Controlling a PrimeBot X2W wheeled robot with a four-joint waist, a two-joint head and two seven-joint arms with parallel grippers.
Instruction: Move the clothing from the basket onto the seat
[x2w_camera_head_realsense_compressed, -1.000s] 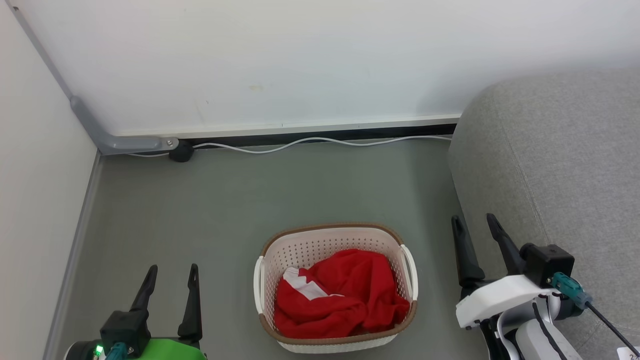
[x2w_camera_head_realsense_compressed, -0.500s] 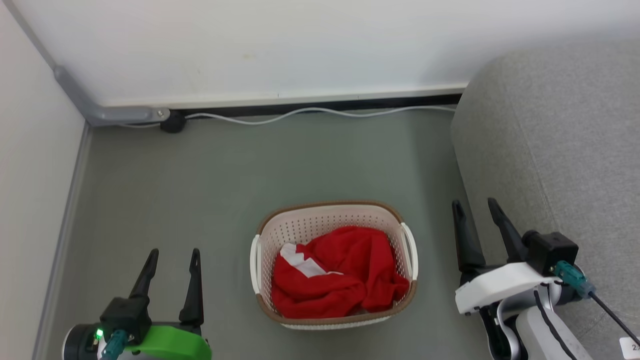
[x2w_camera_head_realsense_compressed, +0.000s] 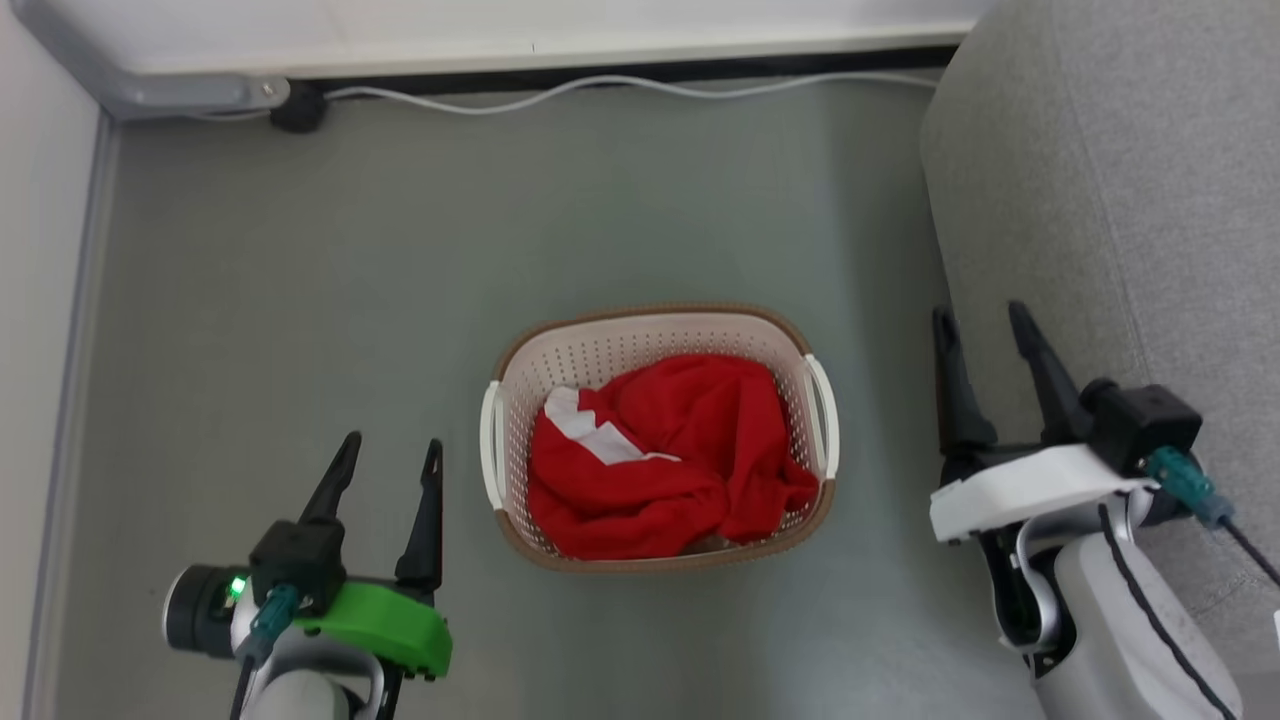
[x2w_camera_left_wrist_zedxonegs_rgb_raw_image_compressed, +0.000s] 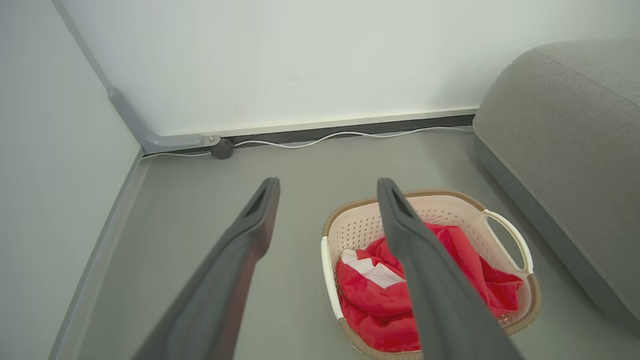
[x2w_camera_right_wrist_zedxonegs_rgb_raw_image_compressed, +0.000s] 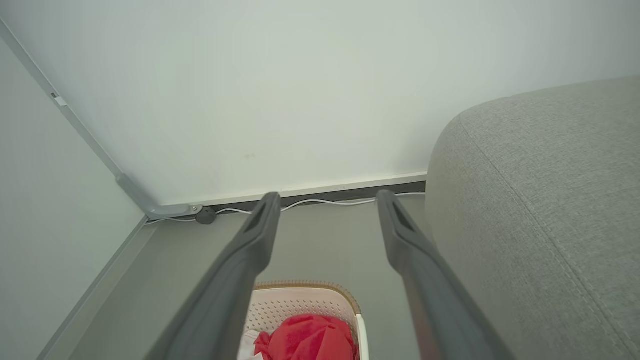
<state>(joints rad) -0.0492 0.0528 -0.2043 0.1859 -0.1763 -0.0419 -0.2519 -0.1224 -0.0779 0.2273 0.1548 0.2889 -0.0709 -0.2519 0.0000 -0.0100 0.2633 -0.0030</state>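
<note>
clothing (x2w_camera_head_realsense_compressed: 690, 455): red, perhaps white-striped | basket (x2w_camera_head_realsense_compressed: 600, 352): cream, brown rim | seat (x2w_camera_head_realsense_compressed: 1100, 180): grey

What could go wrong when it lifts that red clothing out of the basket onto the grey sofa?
The clothing lies in one crumpled heap, so the jaws might pinch only a fold, and part could trail or drop on the floor. The basket has holed walls and a raised rim; the jaws might catch there and drag or tip it. The right jaws stand close beside the seat, so a swing could brush its side.
</note>
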